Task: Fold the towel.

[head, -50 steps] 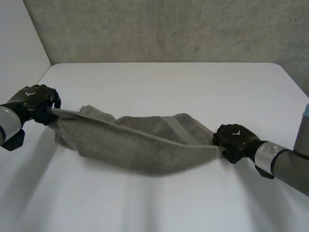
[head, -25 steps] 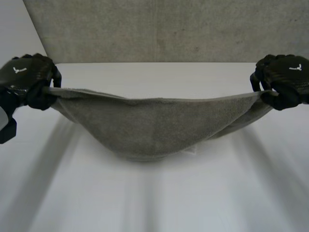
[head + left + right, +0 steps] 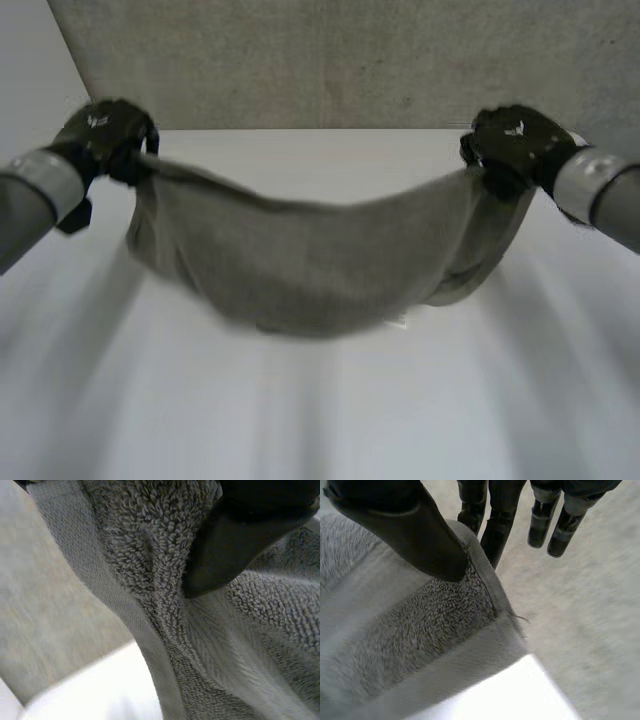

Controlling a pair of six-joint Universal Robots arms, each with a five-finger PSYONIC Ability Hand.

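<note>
Item: grey terry-cloth towel (image 3: 320, 270), rectangular, with a flat woven band along its short edge
Location: slung in the air between both robot hands, above the white table (image 3: 320, 430) and in front of the grey concrete wall (image 3: 330, 60); lowest fold close over the table, contact not clear
Hold, left: left robot hand (image 3: 105, 140) closed on the upper corner at the robot's left; in the left wrist view, a black fingertip (image 3: 230, 550) dug into the pile, cloth bunched beneath it
Hold, right: right robot hand (image 3: 510, 145) pinching the opposite upper corner; in the right wrist view, thumb (image 3: 420, 540) pressed on the hemmed corner against one of the fingers (image 3: 495, 530), the others straight and off the cloth
Reason for hold: judged a lift by the two corners of one long edge, letting the towel's own weight pull it flat ahead of a fold
Long axis: across the robot's front, hand to hand, roughly level
Facing: held edge uppermost, sagging at the middle; body hanging as a shallow sling, broad face toward the head camera; a second layer showing behind near the right end
Mark: small white tag (image 3: 400, 320) at the lower edge, right of middle
Task stage: judged early, no fold laid on the table yet
</note>
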